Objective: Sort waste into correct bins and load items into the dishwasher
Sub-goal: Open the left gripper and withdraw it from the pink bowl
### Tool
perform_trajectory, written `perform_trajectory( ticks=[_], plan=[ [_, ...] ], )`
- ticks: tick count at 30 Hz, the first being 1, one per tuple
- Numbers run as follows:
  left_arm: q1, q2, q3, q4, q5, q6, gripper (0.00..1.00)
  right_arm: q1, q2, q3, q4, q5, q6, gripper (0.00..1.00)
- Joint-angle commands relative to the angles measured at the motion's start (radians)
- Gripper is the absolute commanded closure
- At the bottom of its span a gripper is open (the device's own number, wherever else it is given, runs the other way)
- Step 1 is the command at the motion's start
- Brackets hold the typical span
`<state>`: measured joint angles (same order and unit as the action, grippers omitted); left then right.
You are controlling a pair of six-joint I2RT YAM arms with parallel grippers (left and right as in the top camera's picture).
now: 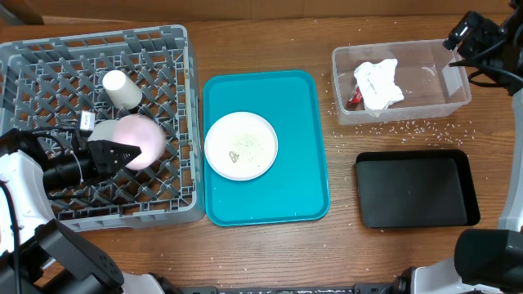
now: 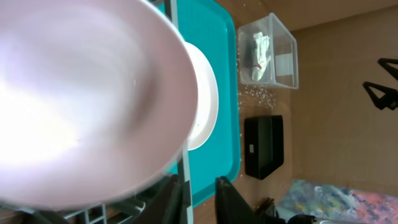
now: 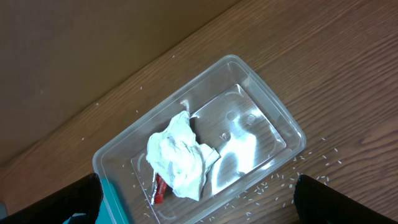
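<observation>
Left gripper (image 1: 125,153) releases pale bowl (image 1: 144,135) over dish rack (image 1: 49,65) for loading | right gripper (image 3: 196,186) spread, empty, above clear tub (image 3: 273,121) holding napkin (image 3: 177,155).

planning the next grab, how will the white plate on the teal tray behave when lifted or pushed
The white plate looks rigid and glazed, so probably slippery and breakable. It lies flat on the teal tray, so a push would likely slide it. Crumbs on it may spill if tilted.
</observation>
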<state>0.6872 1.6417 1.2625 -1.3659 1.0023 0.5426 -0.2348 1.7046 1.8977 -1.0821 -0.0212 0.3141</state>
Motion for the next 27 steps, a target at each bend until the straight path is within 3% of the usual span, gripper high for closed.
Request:
perform_trajectory(
  ticks=[1,8,17,20,22,27],
  plan=[
    [0.001,0.007,0.000,0.014,-0.019,-0.048,0.71,-0.001,-0.013,0.018,0.006,0.005,0.004,0.00],
    [0.000,0.005,0.051,0.028,-0.094,-0.204,0.67,-0.001,-0.013,0.018,0.006,0.005,0.004,0.00],
    [-0.093,-0.040,0.221,0.043,-0.162,-0.170,0.54,-0.001,-0.013,0.018,0.006,0.005,0.004,0.00],
    [-0.196,-0.040,0.235,0.058,-0.274,-0.201,0.50,-0.001,-0.013,0.018,0.006,0.005,0.004,0.00],
    [-0.283,-0.037,0.232,0.080,-0.386,-0.259,0.40,-0.001,-0.013,0.018,0.006,0.005,0.004,0.00],
    [-0.512,-0.035,0.232,0.174,-0.845,-0.538,0.34,-0.001,-0.013,0.018,0.006,0.005,0.004,0.00]
  ],
)
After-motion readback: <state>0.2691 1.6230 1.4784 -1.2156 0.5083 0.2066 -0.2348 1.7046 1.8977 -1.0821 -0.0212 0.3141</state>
